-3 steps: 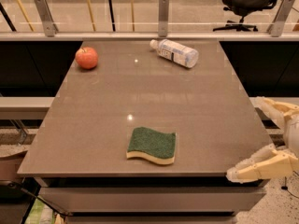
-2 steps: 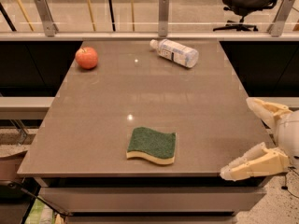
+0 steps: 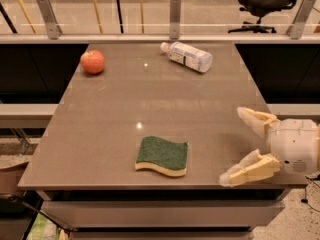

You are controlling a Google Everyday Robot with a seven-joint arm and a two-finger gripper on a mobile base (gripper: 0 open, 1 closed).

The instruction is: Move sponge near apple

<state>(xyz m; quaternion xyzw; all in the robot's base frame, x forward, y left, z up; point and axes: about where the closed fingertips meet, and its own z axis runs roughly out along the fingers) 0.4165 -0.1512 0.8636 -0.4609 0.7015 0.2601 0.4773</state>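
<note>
The sponge (image 3: 162, 155), a flat pad with wavy edges, dark green on top and pale yellow foam below, lies near the front edge of the grey-brown table (image 3: 125, 99). The small round red-orange apple (image 3: 92, 62) sits at the far left corner, well apart from the sponge. A clear plastic bottle with a white label (image 3: 187, 56) lies on its side at the far edge, more to the right.

I think I am at the very first step: reaching for the sponge. Nothing has been picked up yet.

My cream-coloured pincer (image 3: 232, 145) is at the right side of the table, to the right of the sponge and apart from it. Its two fingers are spread wide and it holds nothing. It touches no thing on the table.

Next I need to bring the pincer left, over the sponge, go down, and close on its sides. The sponge is flat and soft, so I should go low before I squeeze.
</note>
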